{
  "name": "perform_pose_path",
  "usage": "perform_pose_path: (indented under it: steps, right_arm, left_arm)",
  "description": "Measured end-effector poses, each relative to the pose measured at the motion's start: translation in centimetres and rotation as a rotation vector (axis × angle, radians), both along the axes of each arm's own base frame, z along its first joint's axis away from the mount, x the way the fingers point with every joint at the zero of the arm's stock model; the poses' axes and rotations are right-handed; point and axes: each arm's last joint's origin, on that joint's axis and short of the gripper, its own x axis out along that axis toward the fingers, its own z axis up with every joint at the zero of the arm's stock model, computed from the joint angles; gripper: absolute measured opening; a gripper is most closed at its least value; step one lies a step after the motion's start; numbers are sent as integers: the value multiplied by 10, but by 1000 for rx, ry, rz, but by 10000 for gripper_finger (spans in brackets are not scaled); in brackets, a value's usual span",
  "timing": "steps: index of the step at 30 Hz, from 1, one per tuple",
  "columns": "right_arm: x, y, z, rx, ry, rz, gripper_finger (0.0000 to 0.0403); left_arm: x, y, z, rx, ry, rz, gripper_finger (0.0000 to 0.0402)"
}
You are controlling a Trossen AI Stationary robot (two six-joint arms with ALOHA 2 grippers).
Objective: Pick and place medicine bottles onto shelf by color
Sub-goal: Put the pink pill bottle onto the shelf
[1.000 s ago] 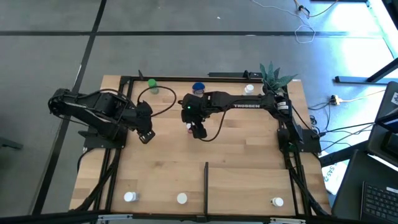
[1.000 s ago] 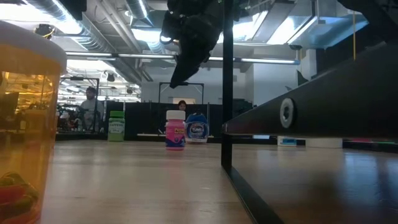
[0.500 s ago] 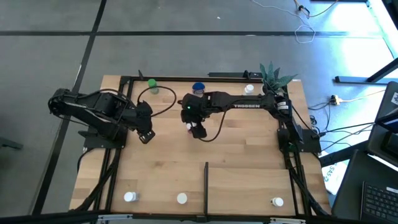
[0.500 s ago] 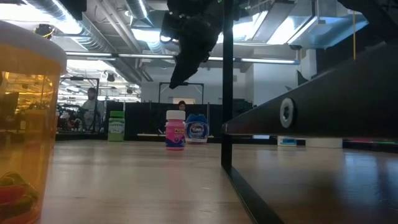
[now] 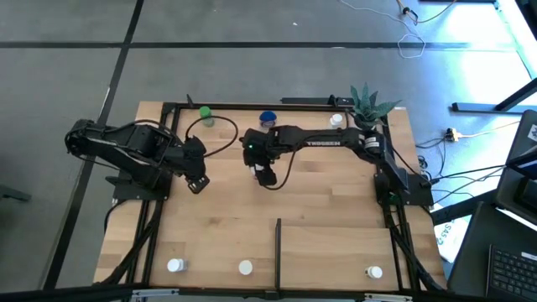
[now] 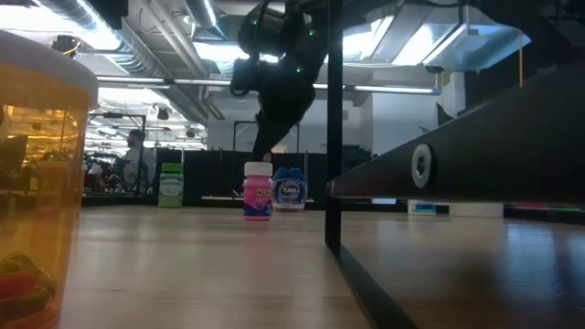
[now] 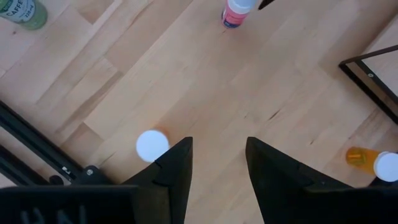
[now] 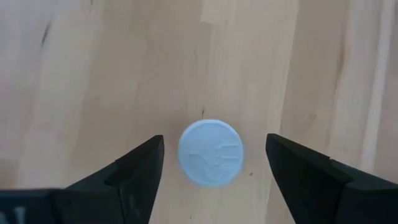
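High view: the right gripper (image 5: 263,174) hangs over the middle of the light wood table (image 5: 336,210), directly above the pink bottle (image 5: 256,170), of which only a sliver shows at the gripper's edge. The left gripper (image 5: 196,183) waits near the table's left side, above bare wood. A green bottle (image 5: 204,112) and a blue bottle (image 5: 268,119) stand along the far rail, and a white-capped bottle (image 5: 336,121) stands beside the potted plant (image 5: 367,105). Three more white-capped bottles stand along the near edge: one at the left (image 5: 174,266), one just left of the black divider bar (image 5: 278,245) at (image 5: 244,268), and one on the shelf area to its right (image 5: 374,272).

Low view: the pink bottle (image 6: 258,190) stands upright on the table, with the blue bottle (image 6: 290,191) just beside it and farther back. The right gripper (image 6: 267,146) hangs just above the pink bottle's white cap, not touching it. An orange bottle (image 6: 41,174) fills the near left foreground.

Left wrist view: the left gripper's fingers (image 7: 174,167) stand partly apart with nothing between them. The pink bottle (image 7: 236,12) stands well ahead.

Right wrist view: the right gripper's fingers (image 8: 134,165) are spread wide on either side of the pink bottle's white cap (image 8: 211,152), with a clear gap on both sides.
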Motion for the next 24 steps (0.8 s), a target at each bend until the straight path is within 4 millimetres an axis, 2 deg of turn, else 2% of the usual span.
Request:
perform_pose_path:
  steps: [5, 12, 24]
  right_arm:
    - [1, -4, -8, 1, 21, -5, 283]
    - [1, -8, -8, 0, 17, -12, 283]
    - [5, -7, -24, 37, 37, 36, 283]
  left_arm:
    - [1, 0, 0, -2, -9, 0, 143]
    - [1, 0, 0, -2, -9, 0, 144]
    - [1, 0, 0, -2, -9, 0, 144]
